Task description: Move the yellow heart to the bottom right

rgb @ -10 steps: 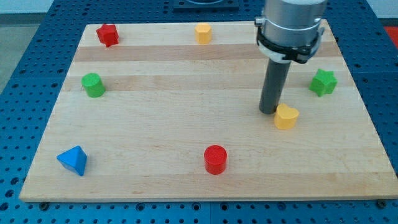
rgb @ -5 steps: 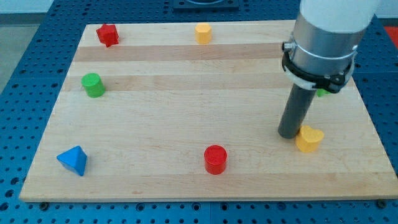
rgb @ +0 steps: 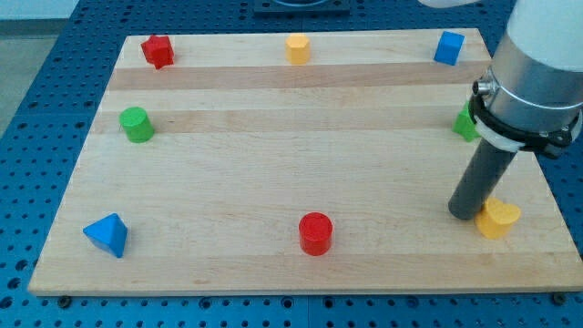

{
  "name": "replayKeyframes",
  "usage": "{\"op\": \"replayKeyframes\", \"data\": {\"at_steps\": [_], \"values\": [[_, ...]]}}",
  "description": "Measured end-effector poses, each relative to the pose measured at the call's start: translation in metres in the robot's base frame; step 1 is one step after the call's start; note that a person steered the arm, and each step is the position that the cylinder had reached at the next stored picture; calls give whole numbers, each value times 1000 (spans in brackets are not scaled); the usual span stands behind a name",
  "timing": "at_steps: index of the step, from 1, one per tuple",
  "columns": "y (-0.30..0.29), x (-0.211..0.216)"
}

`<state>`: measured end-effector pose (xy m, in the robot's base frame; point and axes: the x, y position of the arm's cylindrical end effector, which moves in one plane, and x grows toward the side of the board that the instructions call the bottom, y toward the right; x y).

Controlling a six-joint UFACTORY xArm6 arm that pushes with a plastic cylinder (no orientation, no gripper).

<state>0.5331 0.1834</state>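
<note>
The yellow heart (rgb: 498,220) lies on the wooden board (rgb: 273,173) near its bottom right corner. My tip (rgb: 465,215) stands right against the heart's left side, touching it. The dark rod rises from there to the grey arm body at the view's right edge.
A red cylinder (rgb: 316,233) sits at bottom centre and a blue pyramid (rgb: 107,235) at bottom left. A green cylinder (rgb: 137,124) is at left. A red star (rgb: 158,51), a yellow block (rgb: 297,47) and a blue cube (rgb: 448,47) line the top. A green block (rgb: 465,122) is half hidden behind the arm.
My tip has moved down and to the right, pushing the yellow heart from mid-right toward the bottom right corner. The blue cube at the top has come into view.
</note>
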Motion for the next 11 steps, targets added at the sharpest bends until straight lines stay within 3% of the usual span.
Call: {"op": "replayKeyframes", "data": {"at_steps": [4,11], "values": [[41,-20],[41,4]]}}
